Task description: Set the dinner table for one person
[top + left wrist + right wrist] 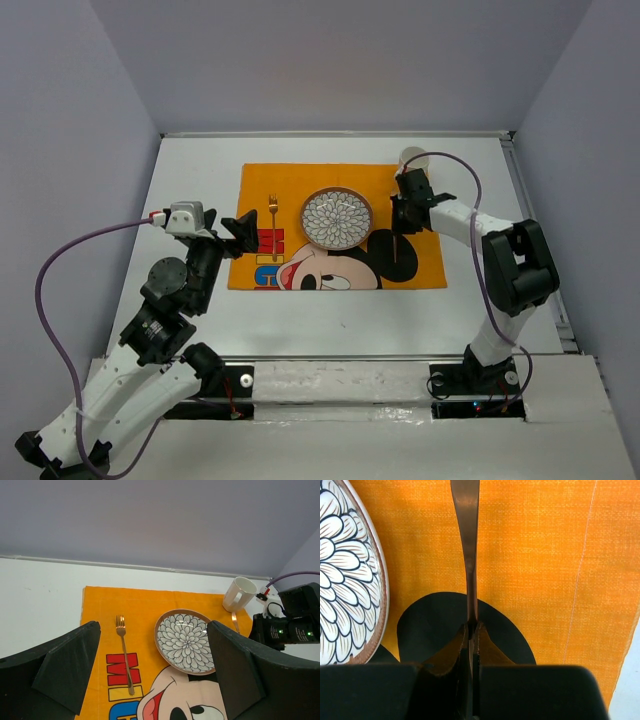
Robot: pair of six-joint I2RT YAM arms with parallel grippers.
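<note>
Dinner table [200,310]: big, flat and white, with a thin metal rail at its edge. It fills the middle of the top picture and lies under everything.
Placemat [425,255]: orange with a cartoon mouse, flat on the middle of the table.
Copper cutlery [397,250]: a thin piece over the right part of the mat, just beside the plate. The pictures do not tell if it is a knife or a spoon.
Right gripper [401,228]: pinched tight on the thin handle of the copper cutlery.
Left gripper [243,234]: spread wide and holding nothing. It is at the mat's left edge, well apart from the cutlery.
Which way: the cutlery runs up and down in the top picture, the same way as the fork. The right arm is the near one, and the plate sits between the cutlery and the left arm.
Plate [337,218]: round, with a flower pattern, in the middle of the mat.
Fork [271,215]: near the plate, on its left.
Mug [413,157]: white, at the mat's upper right corner.
Next move: likely to let the cutlery go, straight beside the plate.
</note>
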